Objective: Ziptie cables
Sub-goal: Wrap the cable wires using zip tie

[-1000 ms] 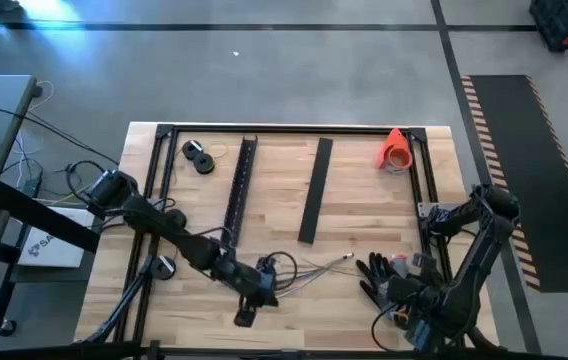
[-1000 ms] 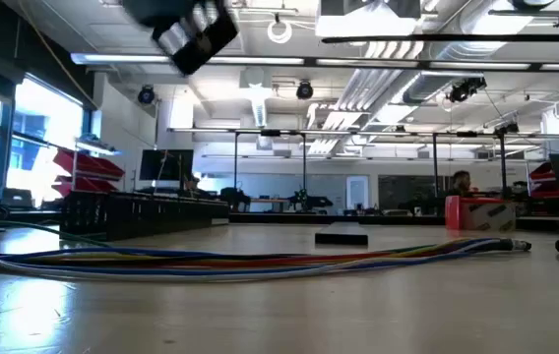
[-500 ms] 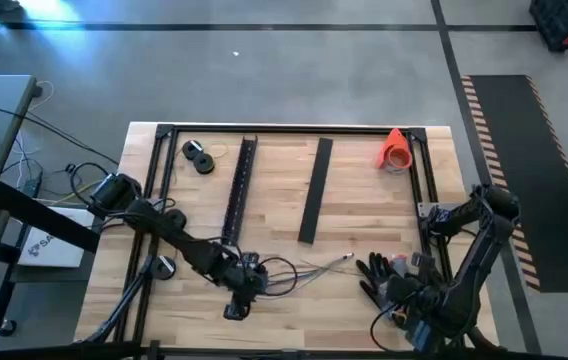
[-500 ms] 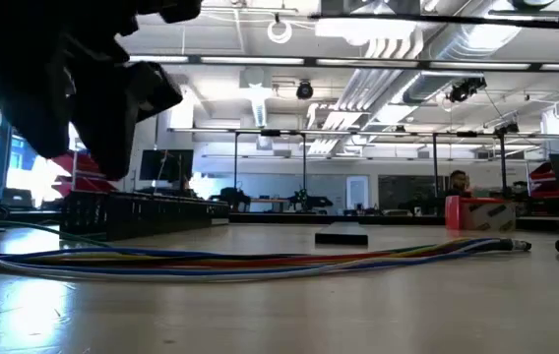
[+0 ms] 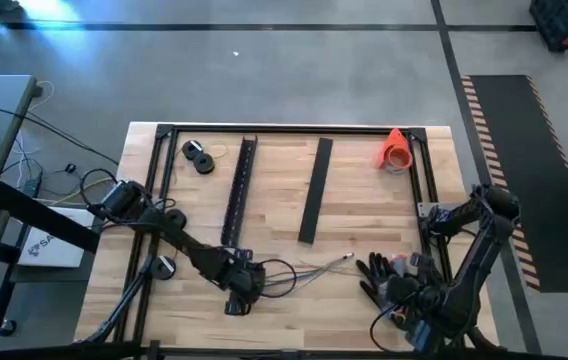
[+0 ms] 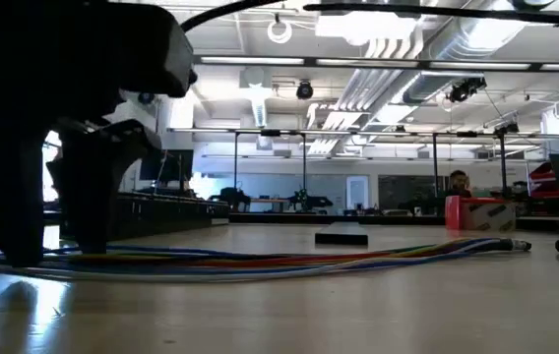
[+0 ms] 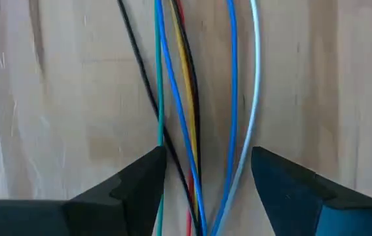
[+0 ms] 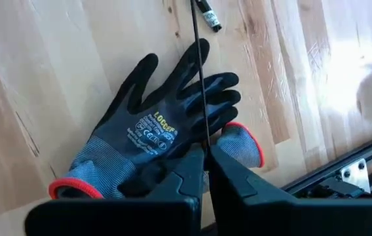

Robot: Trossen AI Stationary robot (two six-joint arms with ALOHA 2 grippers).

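L gripper (image 7: 207, 172) is down at the near-left part of the table (image 5: 364, 215), jaws spread wide w/ the cables (image 7: 189, 98) running straight through the gap btwn them. The wires (black, green, blue, yellow, red, light blue) lie flat on the wood, passing btwn both fingers (image 7: 130, 187); green and black ones sit right by one finger's inner edge, light blue nearer the other. Can't tell if any wire actually touches a pad. In high view the L gripper (image 5: 239, 290) sits over the bundle's left end, cables (image 5: 309, 268) trailing right toward the table centre. Low view: gripper is a big dark shape (image 6: 73, 147) at left, down at the table surface, w/ the coloured cables (image 6: 289, 261) stretching right across the wood.

R gripper (image 8: 205, 167) waits at near-right corner, jaws pressed together on a thin black zip tie, above a dark work glove (image 8: 160, 128). A black slotted bar and a plain flat black strip lie farther back, an orange cone (image 5: 396, 150) at far right.
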